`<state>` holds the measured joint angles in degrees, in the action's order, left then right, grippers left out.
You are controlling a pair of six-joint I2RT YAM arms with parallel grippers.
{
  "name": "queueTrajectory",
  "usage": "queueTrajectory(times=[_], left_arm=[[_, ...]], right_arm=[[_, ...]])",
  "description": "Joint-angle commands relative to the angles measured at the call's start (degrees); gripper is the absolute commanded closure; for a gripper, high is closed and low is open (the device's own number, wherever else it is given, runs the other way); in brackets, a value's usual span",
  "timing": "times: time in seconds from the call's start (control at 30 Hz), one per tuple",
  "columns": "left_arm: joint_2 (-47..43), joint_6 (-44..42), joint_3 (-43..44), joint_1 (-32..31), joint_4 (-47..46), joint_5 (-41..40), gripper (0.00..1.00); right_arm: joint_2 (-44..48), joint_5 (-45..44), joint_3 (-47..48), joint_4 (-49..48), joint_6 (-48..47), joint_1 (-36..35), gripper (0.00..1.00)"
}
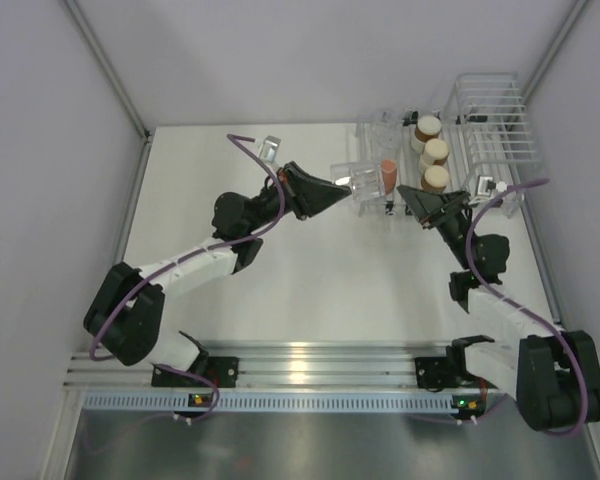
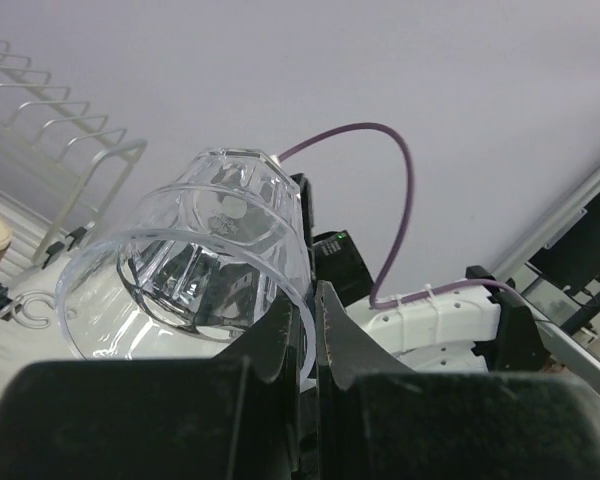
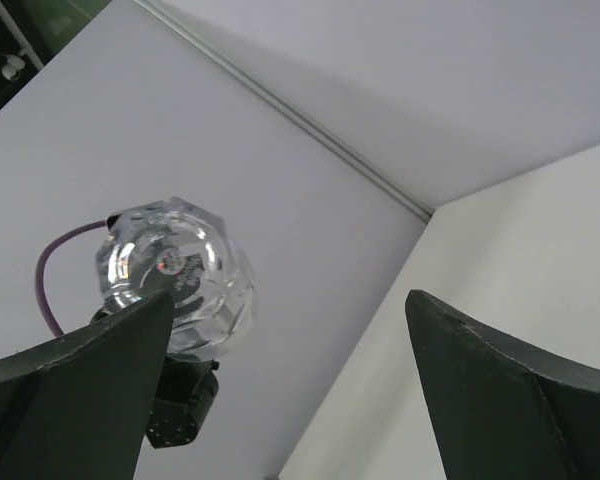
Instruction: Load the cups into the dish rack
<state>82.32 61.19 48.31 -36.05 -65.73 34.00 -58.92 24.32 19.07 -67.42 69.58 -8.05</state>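
Ribbed metal rail (image 1: 310, 400) runs along the bottom edge of the top view and carries both arm bases. Beyond it lies the smooth white bench (image 1: 310, 270), boxed in by plain pale walls (image 1: 40, 150). Right of centre, the left hand (image 1: 348, 188) is clenched on a clear cup (image 1: 365, 178), with the salmon cup (image 1: 388, 175) just right of it. The right hand (image 1: 408, 193) points at the same spot from the right. At the upper right stands the white wire rack (image 1: 495, 120). Three brown cups (image 1: 435, 151) form a column along its left side, cream bases up.

From the left wrist, two black fingers (image 2: 280, 350) fill the bottom of the frame, pinching the near rim of the clear cup (image 2: 215, 250). That cup is faceted plastic, glossy, tilted with its mouth toward the lower left. The rack's (image 2: 60, 130) wire bars show at the upper left, and a purple cable (image 2: 400, 170) arcs across the grey wall at centre right.

From the right wrist, matte black fingers (image 3: 90, 370) sit at the lower corners, spread wide, so the right hand (image 3: 288, 300) is released and grasps nothing. Between them, at left, the clear cup (image 3: 170, 270) shows its many-sided base against the wall. White bench (image 3: 540, 230) fills the right side.
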Motion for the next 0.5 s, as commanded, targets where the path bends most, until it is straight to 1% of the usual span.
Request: queueTrajectory(times=[0.0, 0.17, 0.47], left_arm=[[-0.1, 3.9, 1.9, 0.0, -11.8, 1.4, 1.0], [1.6, 3.9, 1.7, -0.1, -11.8, 0.6, 1.0], [5.5, 2.9, 3.7, -1.6, -11.5, -0.2, 1.0]], right_arm=[[-2.2, 1.8, 1.7, -30.7, 7.4, 0.0, 0.01], [0.4, 0.9, 3.0, -30.4, 7.2, -0.5, 0.01], [-0.1, 0.6, 5.2, -30.7, 8.5, -2.6, 0.01]])
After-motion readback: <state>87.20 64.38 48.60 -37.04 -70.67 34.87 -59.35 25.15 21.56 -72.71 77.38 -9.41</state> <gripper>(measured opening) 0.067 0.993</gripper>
